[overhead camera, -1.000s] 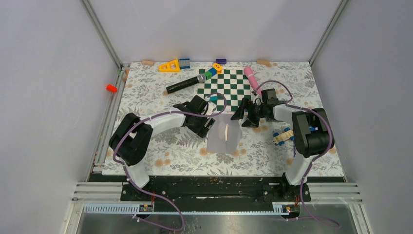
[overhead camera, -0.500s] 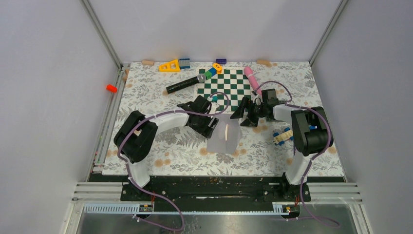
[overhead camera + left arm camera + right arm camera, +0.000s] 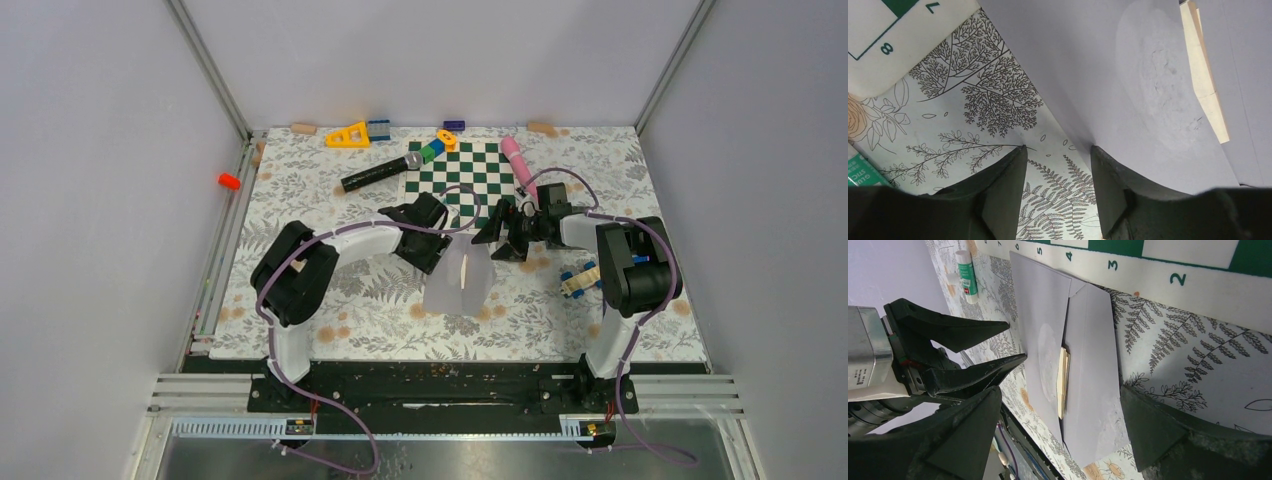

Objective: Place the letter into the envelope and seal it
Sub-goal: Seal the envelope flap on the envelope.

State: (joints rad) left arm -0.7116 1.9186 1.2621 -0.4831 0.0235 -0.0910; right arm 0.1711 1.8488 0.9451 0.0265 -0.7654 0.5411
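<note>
The light grey envelope [image 3: 458,285] lies on the floral mat in front of the chessboard, its flap [image 3: 1040,330] folded out to one side. The cream letter [image 3: 1064,380] shows as a thin strip in the envelope's mouth [image 3: 1205,75]. My left gripper [image 3: 446,252] is at the flap's left edge, jaws apart over bare mat [image 3: 1058,150]. One of its fingertips [image 3: 1096,152] touches the flap's edge. My right gripper [image 3: 498,240] stands wide open on the envelope's right side, and the envelope [image 3: 1093,365] lies beyond its fingers [image 3: 1060,390].
A green-and-white chessboard [image 3: 465,180] lies behind the envelope, with a black microphone [image 3: 382,172] and a pink marker [image 3: 516,163] at its sides. A glue stick [image 3: 967,275] lies near the left gripper. A small toy car [image 3: 582,278] sits by the right arm. Blocks line the back edge.
The left arm has pushed right, up to the envelope's flap, and its jaws have narrowed. The right gripper and the envelope have stayed put.
</note>
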